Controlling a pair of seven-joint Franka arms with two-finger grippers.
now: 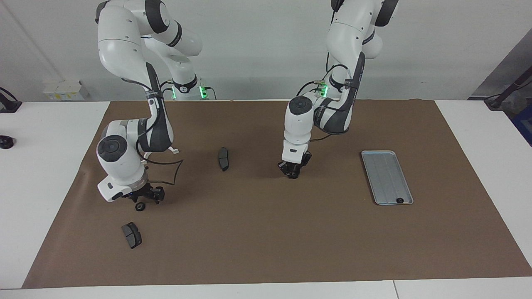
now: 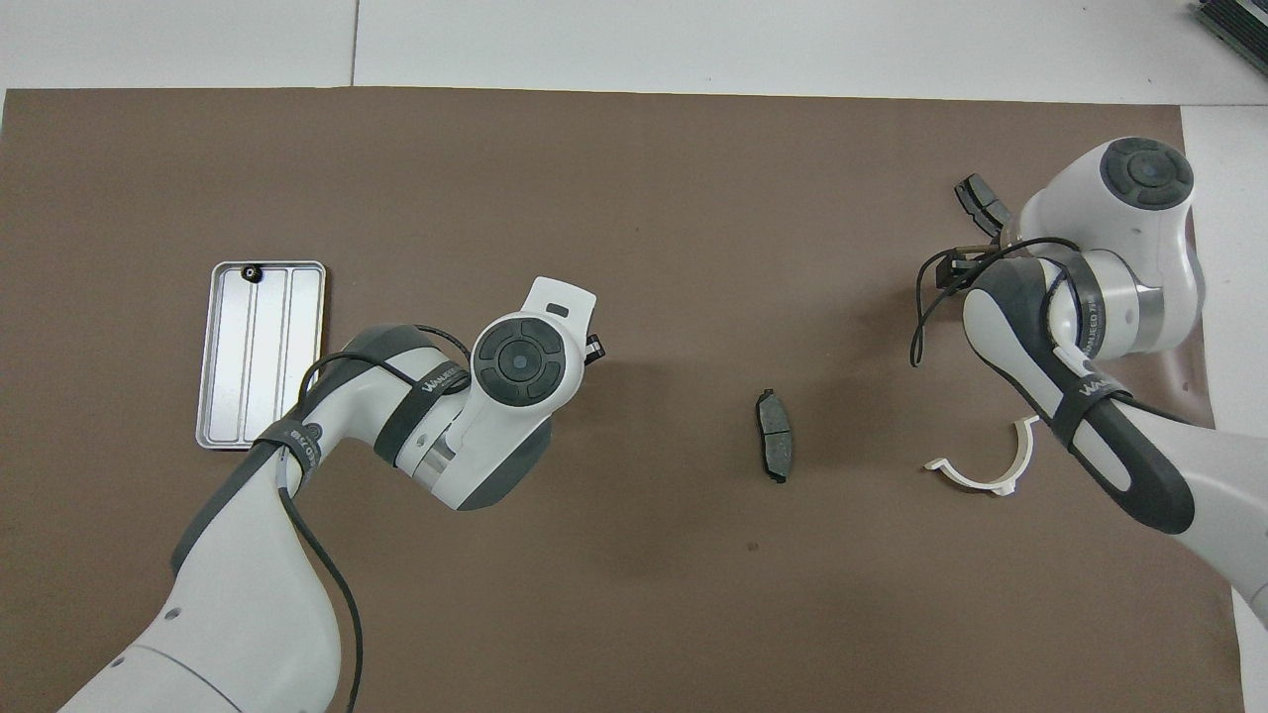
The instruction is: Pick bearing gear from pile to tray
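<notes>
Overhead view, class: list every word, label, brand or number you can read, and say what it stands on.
Black band on the left arm's forearm: white lettering, too blurred to read with confidence.
Black band on the right arm's forearm: white lettering, too blurred to read.
Flat rectangular silver-grey metal tray: no text.

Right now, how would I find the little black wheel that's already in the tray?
Find the brown mat, then the silver tray lying on it toward the left arm's end. The small black gear sits in the tray's corner farthest from the robots. It is the only thing in the tray, round, unlike the flat dark pads elsewhere.
</notes>
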